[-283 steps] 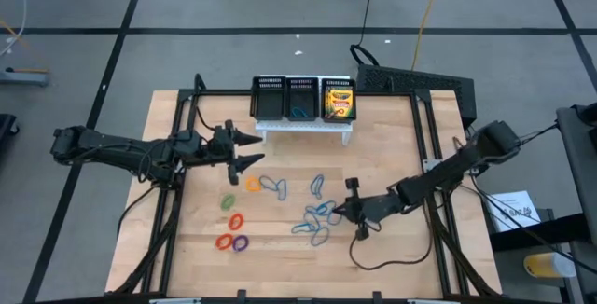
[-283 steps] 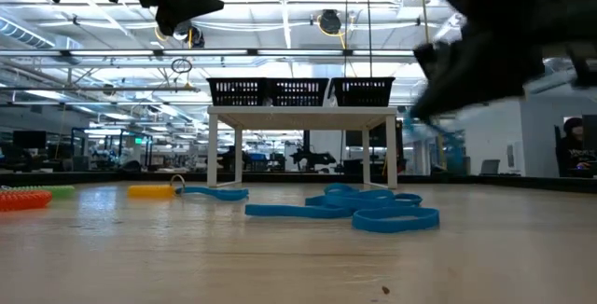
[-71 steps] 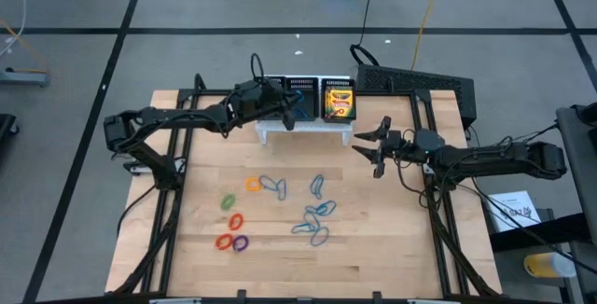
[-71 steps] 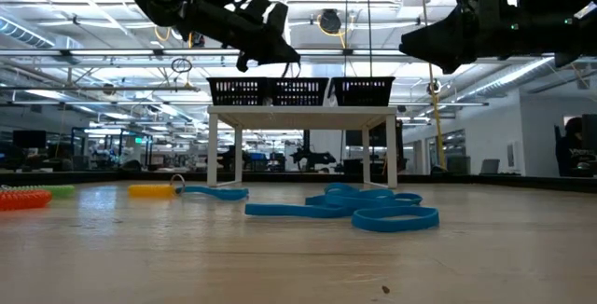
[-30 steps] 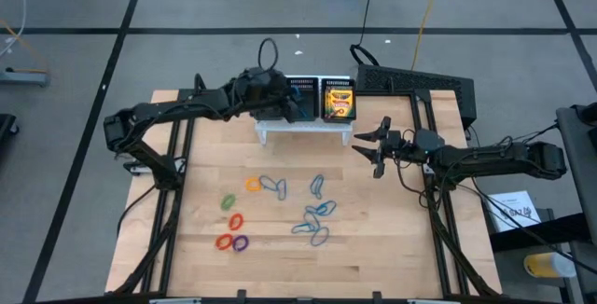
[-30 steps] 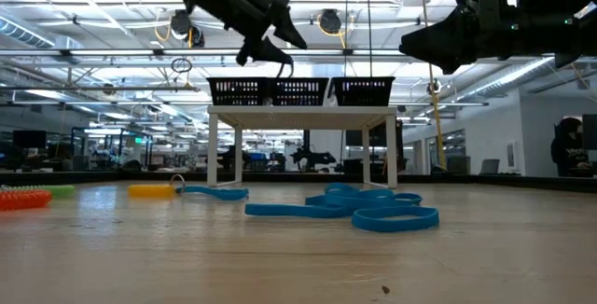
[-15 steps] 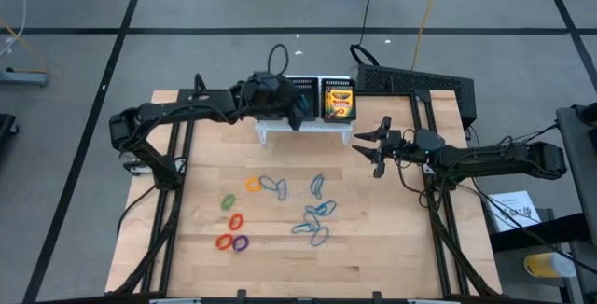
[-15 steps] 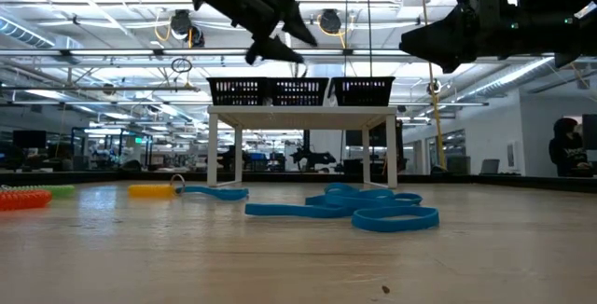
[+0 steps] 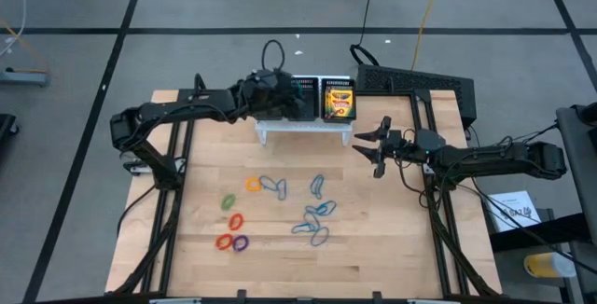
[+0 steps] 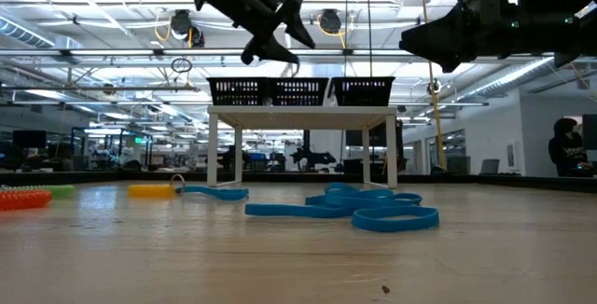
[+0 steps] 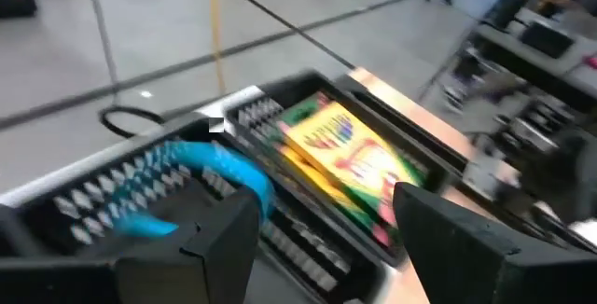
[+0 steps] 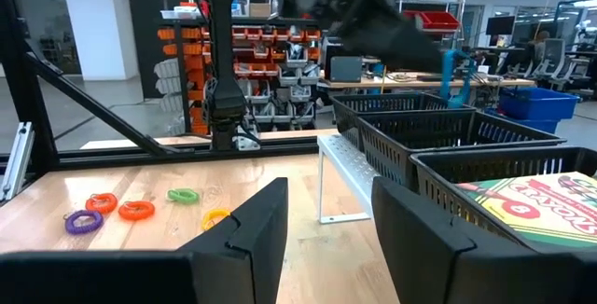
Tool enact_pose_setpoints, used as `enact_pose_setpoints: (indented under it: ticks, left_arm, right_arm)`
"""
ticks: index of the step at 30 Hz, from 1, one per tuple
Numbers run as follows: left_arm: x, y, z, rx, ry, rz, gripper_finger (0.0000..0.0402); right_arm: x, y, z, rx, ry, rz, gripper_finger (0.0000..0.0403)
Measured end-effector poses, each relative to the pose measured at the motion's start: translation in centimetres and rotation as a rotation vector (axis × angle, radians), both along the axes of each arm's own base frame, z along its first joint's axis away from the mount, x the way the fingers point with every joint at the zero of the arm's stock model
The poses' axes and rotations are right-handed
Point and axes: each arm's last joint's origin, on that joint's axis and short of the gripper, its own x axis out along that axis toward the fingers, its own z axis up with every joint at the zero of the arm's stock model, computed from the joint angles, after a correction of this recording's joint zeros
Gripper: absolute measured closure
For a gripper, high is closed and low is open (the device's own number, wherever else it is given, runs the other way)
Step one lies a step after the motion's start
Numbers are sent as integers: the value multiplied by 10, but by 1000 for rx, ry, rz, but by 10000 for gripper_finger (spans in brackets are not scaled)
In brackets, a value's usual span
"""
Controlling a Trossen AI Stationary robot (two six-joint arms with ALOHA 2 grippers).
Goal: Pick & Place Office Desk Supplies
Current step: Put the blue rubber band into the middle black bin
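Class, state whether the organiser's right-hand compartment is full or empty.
Full: crayon boxes fill the organiser's right-hand compartment in the high view.

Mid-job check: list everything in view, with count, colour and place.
Mesh organiser: one, black, on white stand, table's back edge.
Crayon boxes: stacked, count unclear, yellow-green, organiser's right compartment.
Blue loops: several, mid-table; one hanging at left gripper.
Small loops: one orange, one green, two red, one purple, table's left part.
Person: one, background.
Left gripper: open, over organiser.
Right gripper: open, empty, right of organiser.
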Motion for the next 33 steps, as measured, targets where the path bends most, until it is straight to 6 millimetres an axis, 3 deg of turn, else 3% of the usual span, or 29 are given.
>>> enact_pose_setpoints:
  ticks: [9,14,22,27,33]
  left_arm:
    - [23,-12,-37,-45,112,-46,147]
    - [26,-18,-39,-18,133,-72,147]
    - [20,-18,-25,26,95,-76,147]
    - [7,-23,-3,28,48,-113,147]
    - [-14,-51,18,73,28,-222,146]
  right_arm:
    - [0,1,0,1,0,22,257]
    - [0,1,0,0,0,22,257]
    - [0,1,0,-2,2,22,257]
    - [0,1,0,-1,4,22,257]
    - [1,3,0,-5,3,63,257]
